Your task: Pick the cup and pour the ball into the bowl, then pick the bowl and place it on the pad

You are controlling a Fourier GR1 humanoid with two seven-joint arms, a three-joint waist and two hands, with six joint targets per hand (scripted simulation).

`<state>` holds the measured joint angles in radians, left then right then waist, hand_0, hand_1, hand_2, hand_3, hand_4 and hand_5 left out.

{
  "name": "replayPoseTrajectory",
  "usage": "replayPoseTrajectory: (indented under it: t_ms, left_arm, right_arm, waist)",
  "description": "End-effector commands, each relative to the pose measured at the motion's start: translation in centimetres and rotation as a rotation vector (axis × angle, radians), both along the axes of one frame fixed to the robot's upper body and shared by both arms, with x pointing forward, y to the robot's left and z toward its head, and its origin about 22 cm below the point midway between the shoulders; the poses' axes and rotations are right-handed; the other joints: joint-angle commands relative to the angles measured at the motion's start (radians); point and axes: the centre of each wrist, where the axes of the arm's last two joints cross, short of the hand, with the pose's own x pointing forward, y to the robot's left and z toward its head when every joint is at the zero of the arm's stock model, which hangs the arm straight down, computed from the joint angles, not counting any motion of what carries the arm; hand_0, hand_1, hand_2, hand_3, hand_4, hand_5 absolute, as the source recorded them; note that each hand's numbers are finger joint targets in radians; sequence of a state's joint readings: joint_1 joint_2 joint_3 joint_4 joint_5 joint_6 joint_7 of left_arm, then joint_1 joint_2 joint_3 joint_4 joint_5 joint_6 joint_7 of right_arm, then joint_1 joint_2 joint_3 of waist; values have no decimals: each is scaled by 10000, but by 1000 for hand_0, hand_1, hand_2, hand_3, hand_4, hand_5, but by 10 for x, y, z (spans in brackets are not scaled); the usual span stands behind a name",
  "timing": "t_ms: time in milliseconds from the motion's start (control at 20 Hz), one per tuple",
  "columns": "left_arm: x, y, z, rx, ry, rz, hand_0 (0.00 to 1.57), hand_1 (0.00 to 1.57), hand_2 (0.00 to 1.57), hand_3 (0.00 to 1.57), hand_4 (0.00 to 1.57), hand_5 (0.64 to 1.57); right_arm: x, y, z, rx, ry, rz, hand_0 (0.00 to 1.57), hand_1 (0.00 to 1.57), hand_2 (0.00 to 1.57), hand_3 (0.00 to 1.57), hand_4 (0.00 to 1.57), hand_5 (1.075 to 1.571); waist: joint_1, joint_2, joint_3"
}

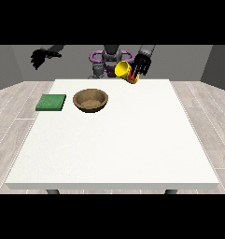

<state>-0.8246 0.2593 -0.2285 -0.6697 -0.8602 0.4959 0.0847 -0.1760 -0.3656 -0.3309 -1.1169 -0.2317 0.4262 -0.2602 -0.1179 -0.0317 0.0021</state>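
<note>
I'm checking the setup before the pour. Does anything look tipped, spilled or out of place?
Only the cup: it is held in the air by the hand at the view's right and tilted, mouth towards the bowl. The bowl sits upright beside the green pad; nothing looks spilled.

Table [114,149] front + right side open, nothing standing there. Obstacles only back-left: bowl [90,100], pad [51,102] just beside it w/ a small gap. Air above both free.

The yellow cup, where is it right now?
The yellow cup is tilted in the hand at the view's right, above the table's far edge, right of the brown wooden bowl.
</note>
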Motion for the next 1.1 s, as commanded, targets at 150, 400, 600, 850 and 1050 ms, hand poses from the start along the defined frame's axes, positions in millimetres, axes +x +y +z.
replayPoseTrajectory:
  t_ms: [150, 400, 600, 850, 1050]
  left_arm:
    - [3, -60, 10, 3881, -614, -609, 1538, 1538, 1571, 1571, 1485, 1334]
    - [-8, -115, 2, 6601, -695, -1489, 1477, 1477, 1571, 1571, 1571, 1098]
    - [-3, -115, 6, 9700, -757, -1622, 1536, 1536, 1571, 1571, 1571, 1124]
    - [-16, -142, -8, 11893, -1082, -1744, 1479, 1479, 1571, 1571, 1474, 1234]
    - [-39, -177, -18, 12506, -1082, -2871, 1449, 1449, 1571, 1571, 1529, 1137]
  right_arm:
    - [-5, -21, -2, -29, 197, -196, 0, 0, 0, 0, 0, 1571]
    - [4, -19, 2, 49, -221, 34, 0, 0, 0, 0, 0, 1571]
    - [11, -10, 3, 186, 85, 407, 0, 0, 0, 0, 0, 1570]
    - [10, -10, -1, 255, -81, 430, 0, 0, 0, 0, 0, 1571]
    - [-5, -23, -13, 35, 445, -35, 0, 0, 0, 0, 0, 1571]
  waist:
    - [80, -290, 6]
    - [-275, 155, 5]
    - [-624, -127, 1]
    - [-424, -174, -10]
    - [105, -532, -14]
